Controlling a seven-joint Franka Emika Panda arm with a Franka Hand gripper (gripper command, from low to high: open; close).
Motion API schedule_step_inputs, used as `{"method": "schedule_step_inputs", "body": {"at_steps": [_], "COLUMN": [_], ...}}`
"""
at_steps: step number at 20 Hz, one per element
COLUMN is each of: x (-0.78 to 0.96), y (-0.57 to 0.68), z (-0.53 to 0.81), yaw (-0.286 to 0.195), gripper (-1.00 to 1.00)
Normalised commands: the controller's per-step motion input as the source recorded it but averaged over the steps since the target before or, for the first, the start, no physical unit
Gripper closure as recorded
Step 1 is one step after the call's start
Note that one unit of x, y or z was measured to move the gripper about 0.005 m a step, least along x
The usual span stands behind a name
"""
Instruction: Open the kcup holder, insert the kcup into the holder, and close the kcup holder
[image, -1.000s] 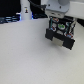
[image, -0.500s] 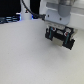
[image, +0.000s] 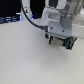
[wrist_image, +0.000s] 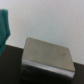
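While your arm (image: 60, 20) hovers at the exterior view's far right over the white surface (image: 25, 60), you cannot tell how the jaws stand.

Arm (image: 62, 17) barely shifted sideways in the exterior view: right of centre 1.0 s ago and still right of centre now. Gripper (image: 61, 41) stayed at about the same spot in frame. Its dark fingers (image: 67, 43) already looked tilted 1.0 s ago; now they still look tilted, right end lower than the left.
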Motion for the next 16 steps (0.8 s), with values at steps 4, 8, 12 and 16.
{"method": "schedule_step_inputs", "body": {"at_steps": [4, 8, 12, 16], "x": [-0.35, -0.42, -0.36, -0.31], "y": [0.09, 0.27, 0.42, 0.48], "z": [-0.11, -0.04, 0.01, 0.03], "yaw": [0.248, 0.169, 0.133, 0.123], "gripper": [-1.00, -1.00, -1.00, -1.00]}}
